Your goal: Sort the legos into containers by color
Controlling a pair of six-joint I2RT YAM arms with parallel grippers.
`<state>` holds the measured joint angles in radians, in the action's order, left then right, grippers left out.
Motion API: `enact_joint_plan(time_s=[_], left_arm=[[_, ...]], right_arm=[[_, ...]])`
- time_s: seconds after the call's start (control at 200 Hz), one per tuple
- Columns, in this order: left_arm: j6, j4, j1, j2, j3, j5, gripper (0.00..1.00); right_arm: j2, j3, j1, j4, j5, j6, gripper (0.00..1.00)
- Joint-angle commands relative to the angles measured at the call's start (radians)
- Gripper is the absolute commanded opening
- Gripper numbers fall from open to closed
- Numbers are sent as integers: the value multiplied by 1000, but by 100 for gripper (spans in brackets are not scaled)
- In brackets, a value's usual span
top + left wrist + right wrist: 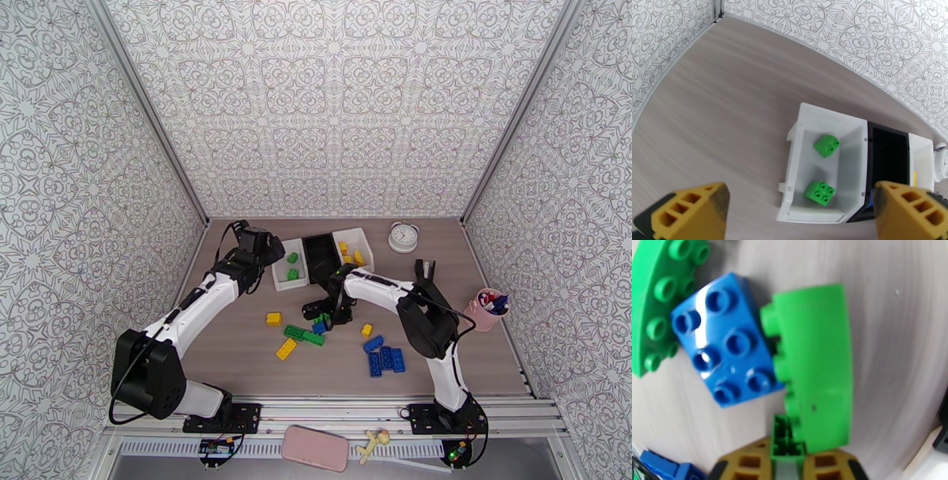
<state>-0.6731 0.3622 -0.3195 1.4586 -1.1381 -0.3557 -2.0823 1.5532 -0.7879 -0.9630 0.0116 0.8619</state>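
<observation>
R claw (788, 456) was clamped on a small green brick next to the near end of a bigger one (817, 358) lying on its side on the table; blue brick (726, 346) touched its studs on the left; L claw (798, 207), jaws wide apart, hung over white bin (853, 158) w/ 2 green legos (826, 145) inside; black bin (888, 158) against its right wall.

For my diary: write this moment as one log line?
left hand: open, near white bin | right hand: shut on green lego
</observation>
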Motion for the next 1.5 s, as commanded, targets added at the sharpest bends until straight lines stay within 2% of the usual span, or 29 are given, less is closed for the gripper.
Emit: enact_joint_plan(time_s=[0.0,0.2,0.32,0.515,0.705,0.82,0.945,1.26,1.491], left_arm=[[26,-1,4,-15,7,3,100],[45,-43,-9,-46,44,15,100],[65,-84,-21,-95,97,18,100],[124,-113,-24,-196,196,44,100],[215,-68,-23,-308,277,101,100],[263,-50,-28,-391,335,122,100],[308,-34,-29,-472,379,149,100],[368,-10,-46,-537,397,172,100],[394,-35,-69,-521,400,173,100]], right_arm=[[41,-7,9,25,23,-10,6],[146,-65,31,90,76,-43,5],[251,-132,61,190,131,-93,3],[395,-245,90,467,233,-225,3],[429,-295,119,789,249,-505,3],[382,-273,125,921,230,-624,3],[280,-185,125,962,206,-704,3],[-2,93,124,964,246,-775,4],[-190,289,121,898,284,-735,6]])
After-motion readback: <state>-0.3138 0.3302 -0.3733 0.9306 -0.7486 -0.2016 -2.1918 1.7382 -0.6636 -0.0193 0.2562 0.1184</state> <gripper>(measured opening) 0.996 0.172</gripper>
